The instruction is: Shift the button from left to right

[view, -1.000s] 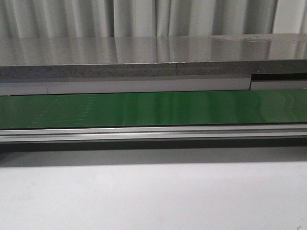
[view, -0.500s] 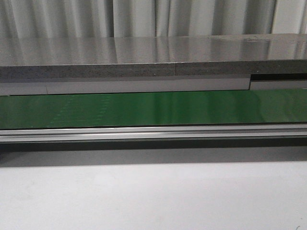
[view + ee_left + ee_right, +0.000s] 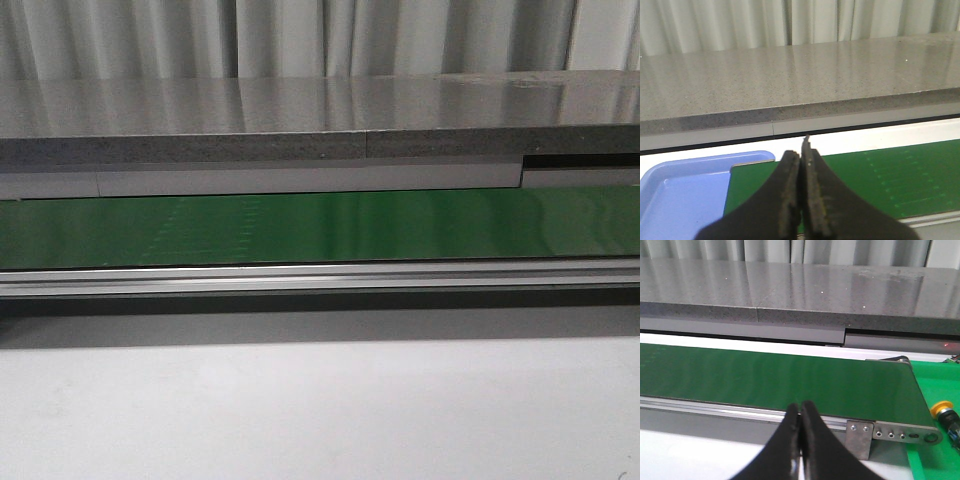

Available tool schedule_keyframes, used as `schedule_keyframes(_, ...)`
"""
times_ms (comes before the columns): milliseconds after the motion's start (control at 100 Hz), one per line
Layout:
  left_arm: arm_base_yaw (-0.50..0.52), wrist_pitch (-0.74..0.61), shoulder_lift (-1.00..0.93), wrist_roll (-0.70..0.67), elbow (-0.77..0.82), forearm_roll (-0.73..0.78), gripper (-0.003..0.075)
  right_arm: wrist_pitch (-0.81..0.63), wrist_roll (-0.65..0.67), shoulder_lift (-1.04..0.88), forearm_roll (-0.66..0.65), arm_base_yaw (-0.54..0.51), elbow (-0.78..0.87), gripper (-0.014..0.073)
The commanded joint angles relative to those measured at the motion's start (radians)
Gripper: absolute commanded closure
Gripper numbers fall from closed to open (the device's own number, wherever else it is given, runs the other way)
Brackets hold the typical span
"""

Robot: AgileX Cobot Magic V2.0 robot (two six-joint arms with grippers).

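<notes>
A button (image 3: 942, 407) with a round yellow cap and a dark body shows at the edge of the right wrist view. It lies on a bright green surface (image 3: 940, 380) just past the end of the green conveyor belt (image 3: 765, 380). My right gripper (image 3: 800, 405) is shut and empty, hanging over the belt's metal rail, well apart from the button. In the left wrist view my left gripper (image 3: 801, 152) is also shut with nothing in it, above the other end of the belt (image 3: 890, 175). The front view shows neither gripper nor the button.
A light blue tray (image 3: 680, 190) sits at the belt's left end. A grey stone ledge (image 3: 320, 120) runs behind the belt (image 3: 320, 225), with curtains beyond. A metal rail (image 3: 320, 280) edges the belt in front, and a white tabletop (image 3: 320, 410) lies nearer.
Faint marks on the green belt have shifted to the right in the front view. My right gripper has moved lower and turned a little.
</notes>
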Motion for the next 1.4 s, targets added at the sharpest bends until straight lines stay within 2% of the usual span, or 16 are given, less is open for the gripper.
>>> schedule_keyframes(0,-0.008,-0.086,0.006,-0.001,-0.027,-0.002,0.074,-0.096,0.003,-0.05,-0.006,0.001,0.009,0.0662)
schedule_keyframes(250,-0.008,-0.086,0.008,-0.001,-0.027,-0.002,0.074,-0.209,0.006,-0.047,-0.015,0.0,0.091,0.0662)
schedule_keyframes(530,-0.008,-0.086,0.008,-0.001,-0.027,-0.002,0.074,-0.265,0.006,-0.047,-0.016,0.0,0.152,0.0662)
schedule_keyframes(1390,-0.008,-0.086,0.008,-0.001,-0.027,-0.002,0.074,-0.251,0.006,-0.047,-0.016,0.0,0.152,0.0662)
